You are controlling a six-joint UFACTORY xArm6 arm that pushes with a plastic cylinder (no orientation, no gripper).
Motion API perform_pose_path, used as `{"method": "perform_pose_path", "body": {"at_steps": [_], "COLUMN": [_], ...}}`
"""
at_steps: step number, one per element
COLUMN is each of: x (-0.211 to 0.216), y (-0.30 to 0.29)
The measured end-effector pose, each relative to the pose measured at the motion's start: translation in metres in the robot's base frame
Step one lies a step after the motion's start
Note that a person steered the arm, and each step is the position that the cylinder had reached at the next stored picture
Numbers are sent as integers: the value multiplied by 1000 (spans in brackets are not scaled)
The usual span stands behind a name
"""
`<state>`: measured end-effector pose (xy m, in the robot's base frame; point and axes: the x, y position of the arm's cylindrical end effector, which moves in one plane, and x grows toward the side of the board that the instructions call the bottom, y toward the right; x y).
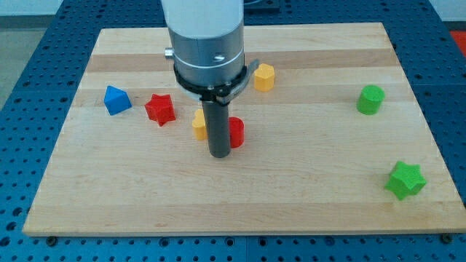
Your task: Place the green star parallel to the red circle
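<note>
The green star (405,180) lies near the board's lower right corner. The red circle (236,132) sits near the board's middle, partly hidden behind my rod. My tip (219,155) rests on the board just in front of the red circle, between it and a yellow block (199,125) that peeks out on the rod's left. The tip is far to the left of the green star.
A red star (160,109) and a blue block (116,100) lie at the left. A yellow hexagon (263,76) sits at the upper middle. A green cylinder (370,99) stands at the right. The wooden board (328,204) ends in a blue pegboard frame.
</note>
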<state>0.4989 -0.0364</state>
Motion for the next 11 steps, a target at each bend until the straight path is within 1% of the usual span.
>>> {"method": "perform_pose_path", "body": {"at_steps": [1, 2, 3, 4, 6, 7, 8, 9, 10, 11], "x": [0, 10, 55, 120, 119, 119, 120, 119, 88, 54], "y": [0, 6, 50, 176, 191, 244, 277, 290, 306, 306]}}
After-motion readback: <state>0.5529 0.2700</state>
